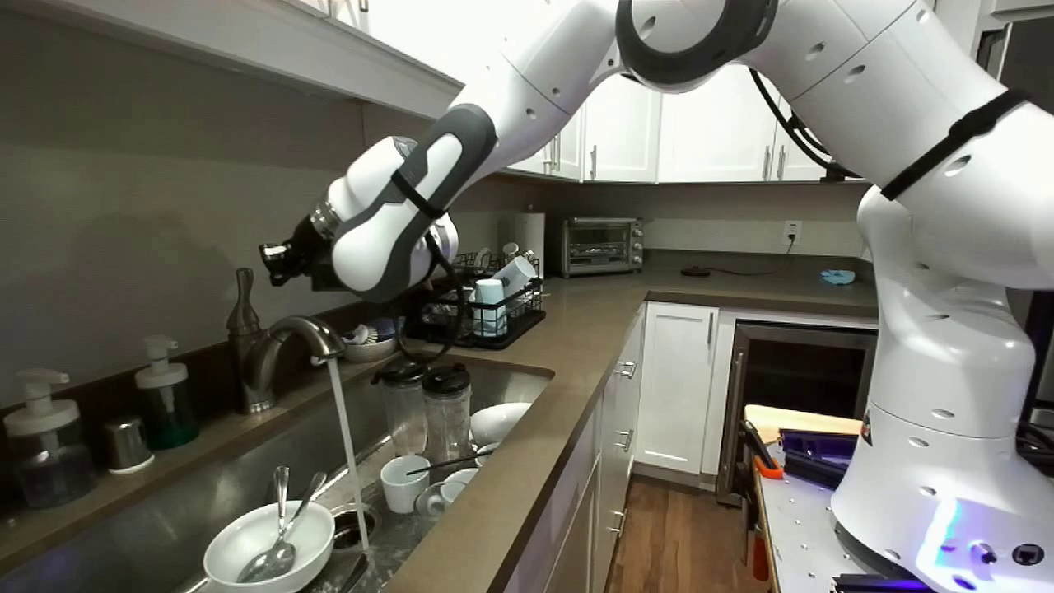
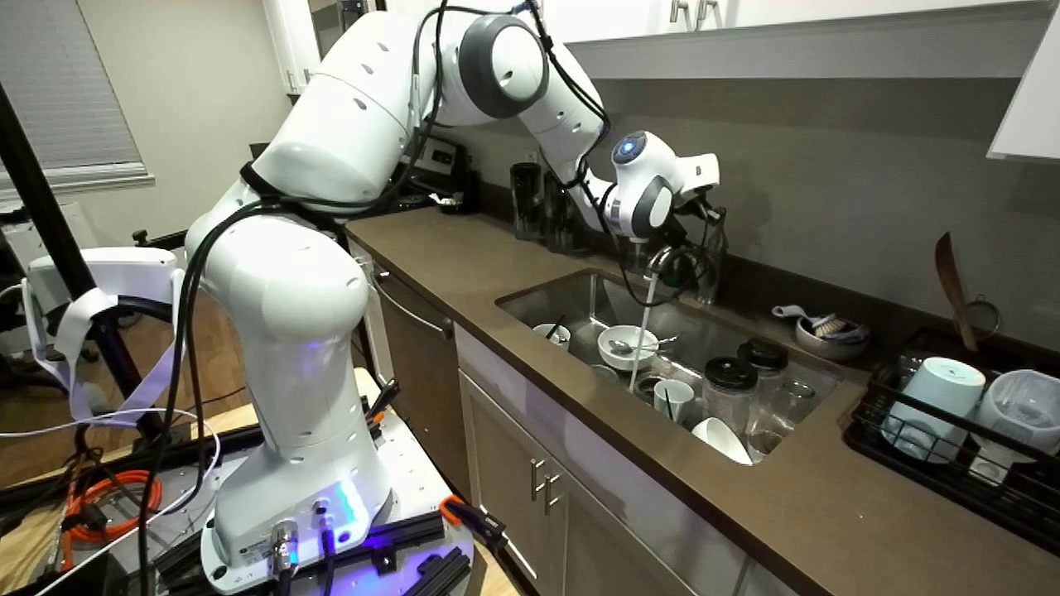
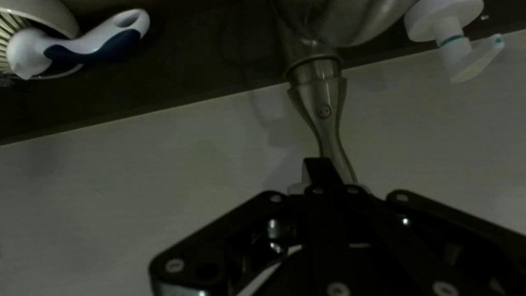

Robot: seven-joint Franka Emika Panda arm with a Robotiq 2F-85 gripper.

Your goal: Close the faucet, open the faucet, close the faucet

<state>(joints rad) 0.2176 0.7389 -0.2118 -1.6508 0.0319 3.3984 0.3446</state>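
Observation:
The chrome faucet (image 1: 262, 371) rises behind the sink, and water runs from its spout into the basin in both exterior views. Its lever handle (image 1: 244, 306) stands nearly upright. My gripper (image 1: 272, 262) is up beside the lever's top end, with its fingers together and nothing seen between them. In the wrist view the shut gripper (image 3: 322, 164) covers the end of the lever (image 3: 326, 123). Whether the two touch I cannot tell. Near the faucet (image 2: 664, 258) in an exterior view, the gripper (image 2: 712, 213) is partly hidden by cables.
The sink (image 2: 596, 285) holds a white bowl (image 1: 305, 535) with spoons, mugs and two lidded blender cups (image 1: 449, 403). Soap pumps (image 1: 163, 387) stand beside the faucet. A brush bowl (image 2: 832, 338) and a dish rack (image 2: 911, 414) sit on the opposite side. Upper cabinets hang above.

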